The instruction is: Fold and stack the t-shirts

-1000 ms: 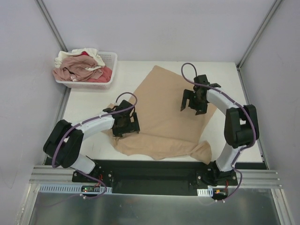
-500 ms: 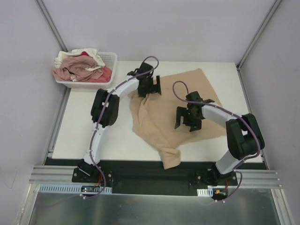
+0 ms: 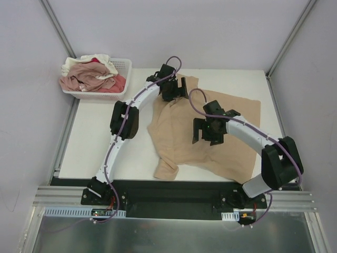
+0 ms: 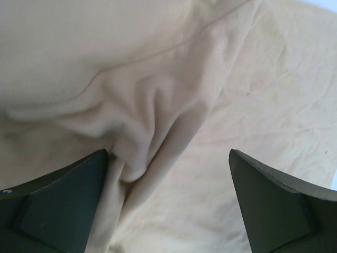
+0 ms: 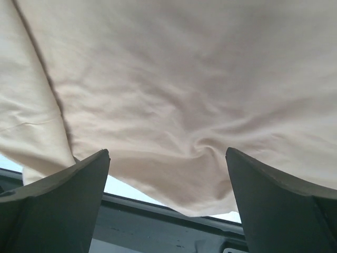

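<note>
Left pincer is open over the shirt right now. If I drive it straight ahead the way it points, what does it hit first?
The tan t-shirt. The left pincer stands open and points straight at a bunched ridge of that cloth. Nothing else lies in the line. The wrist view does not show how close it is; it may already be touching.

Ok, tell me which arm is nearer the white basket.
Left. The left arm reaches past the basket's right side; the right arm hangs over the tan t-shirt, farther right.

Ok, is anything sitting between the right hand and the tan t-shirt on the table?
Nothing visible does. The right hand hangs open directly over the tan t-shirt, and the wrist view shows only bare cloth beneath it.
</note>
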You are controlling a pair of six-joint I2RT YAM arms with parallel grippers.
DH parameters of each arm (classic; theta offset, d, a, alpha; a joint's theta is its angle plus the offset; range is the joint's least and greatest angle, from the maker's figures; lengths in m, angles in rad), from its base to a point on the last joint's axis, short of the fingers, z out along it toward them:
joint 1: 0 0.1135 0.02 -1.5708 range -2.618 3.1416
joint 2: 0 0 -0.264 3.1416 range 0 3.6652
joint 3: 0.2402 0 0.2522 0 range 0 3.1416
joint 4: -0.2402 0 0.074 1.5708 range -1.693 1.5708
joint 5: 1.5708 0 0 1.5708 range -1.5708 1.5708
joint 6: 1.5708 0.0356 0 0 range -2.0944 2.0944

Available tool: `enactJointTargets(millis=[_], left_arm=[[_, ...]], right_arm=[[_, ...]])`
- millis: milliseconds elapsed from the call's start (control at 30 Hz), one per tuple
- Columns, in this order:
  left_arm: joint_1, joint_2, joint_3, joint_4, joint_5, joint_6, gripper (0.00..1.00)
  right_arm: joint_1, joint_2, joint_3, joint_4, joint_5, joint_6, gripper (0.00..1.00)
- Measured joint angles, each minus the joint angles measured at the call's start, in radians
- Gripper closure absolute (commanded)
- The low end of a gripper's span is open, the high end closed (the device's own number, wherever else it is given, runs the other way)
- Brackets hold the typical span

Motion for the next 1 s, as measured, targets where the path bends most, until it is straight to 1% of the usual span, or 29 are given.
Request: enactJointTargets(millis=[67, 167, 233, 333, 367, 467, 533, 600, 667, 733, 800, 867, 1000], left_arm=[[0.000, -0.050, -0.058, -0.018, -0.009, 0.007, 0.01], [0.000, -0.174, -0.174, -0.037, -0.022, 0.018, 0.01], [-0.001, -0.318, -0.311, -0.033, -0.035, 0.027, 0.01], [-0.016, -0.561, -0.519, -0.022, -0.105, 0.030, 0.01], [-0.030, -0.672, -0.614, -0.020, -0.143, 0.028, 0.01], [-0.078, -0.923, -0.856, 0.011, -0.229, 0.006, 0.01], [-0.107, -1.048, -1.030, 0.020, -0.277, -0.021, 0.01], [-0.113, -1.099, -1.167, 0.021, -0.315, -0.051, 0.01], [-0.091, -1.098, -1.291, 0.007, -0.344, -0.088, 0.01], [-0.064, -1.087, -1.383, -0.008, -0.360, -0.121, 0.01], [-0.051, -1.087, -1.422, -0.015, -0.367, -0.145, 0.01], [-0.053, -1.088, -1.425, 0.003, -0.364, -0.164, 0.02], [-0.055, -1.088, -1.424, 0.077, -0.346, -0.196, 0.10]], right_arm=[[-0.016, -0.048, 0.002, -0.011, 0.021, -0.003, 0.03], [-0.043, -0.129, -0.005, -0.042, 0.082, -0.006, 0.03], [-0.065, -0.186, -0.030, -0.053, 0.121, -0.007, 0.04], [-0.136, -0.266, -0.098, -0.076, 0.160, -0.015, 0.03], [-0.161, -0.285, -0.124, -0.089, 0.173, -0.021, 0.03], [-0.254, -0.308, -0.173, -0.108, 0.200, -0.032, 0.03], [-0.290, -0.309, -0.194, -0.116, 0.215, -0.040, 0.03], [-0.303, -0.309, -0.208, -0.121, 0.234, -0.048, 0.03], [-0.304, -0.309, -0.220, -0.121, 0.247, -0.056, 0.03], [-0.306, -0.296, -0.226, -0.123, 0.254, -0.060, 0.03], [-0.307, -0.279, -0.232, -0.119, 0.253, -0.060, 0.03], [-0.308, -0.263, -0.241, -0.113, 0.252, -0.060, 0.03], [-0.308, -0.243, -0.254, -0.108, 0.253, -0.058, 0.03]])
